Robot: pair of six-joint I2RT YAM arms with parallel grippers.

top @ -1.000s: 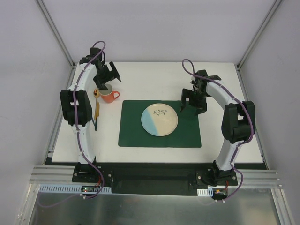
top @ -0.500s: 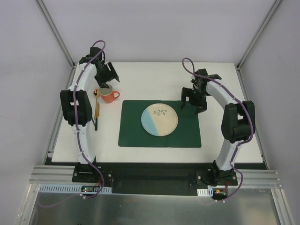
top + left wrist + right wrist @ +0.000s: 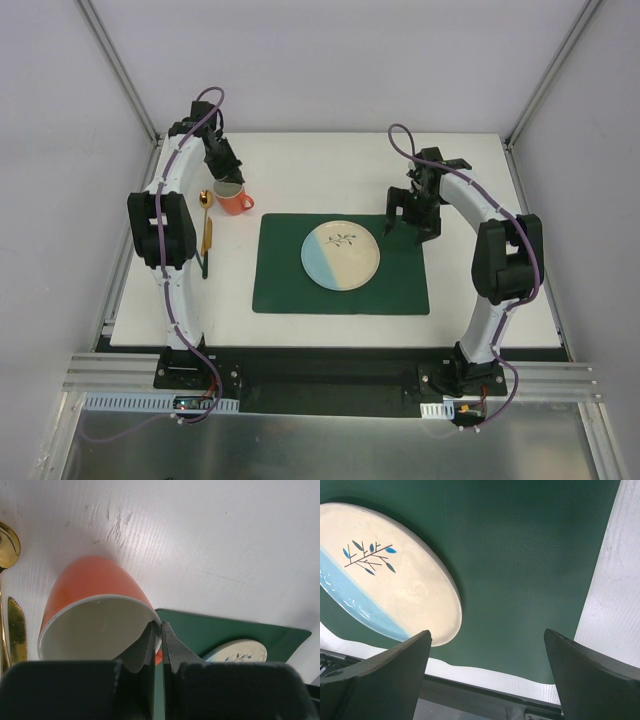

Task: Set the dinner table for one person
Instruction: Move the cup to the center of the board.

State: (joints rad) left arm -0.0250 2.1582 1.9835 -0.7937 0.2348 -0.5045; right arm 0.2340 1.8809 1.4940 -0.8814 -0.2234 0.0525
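An orange cup [image 3: 234, 202] with a pale inside stands on the white dinner table [image 3: 330, 165], just left of the green placemat [image 3: 340, 292]. My left gripper [image 3: 228, 186] is shut on the cup's [image 3: 92, 592] rim. In the left wrist view the gripper [image 3: 161, 625] has one finger inside the cup and one outside. A cream and blue plate [image 3: 340, 256] with a twig drawing lies on the placemat. My right gripper [image 3: 410, 227] hangs open over the mat's far right corner. In the right wrist view it [image 3: 487, 632] holds nothing, and the plate [image 3: 385, 575] lies to its left.
A gold spoon [image 3: 204, 199] and a gold knife [image 3: 208, 236] lie on the table left of the cup, partly under my left arm. They show at the left edge of the left wrist view as the spoon [image 3: 7, 545] and the knife [image 3: 17, 636]. The knife's handle is dark.
My left gripper has gone from wide open to shut on the cup's rim. The right arm has barely moved and stays open.
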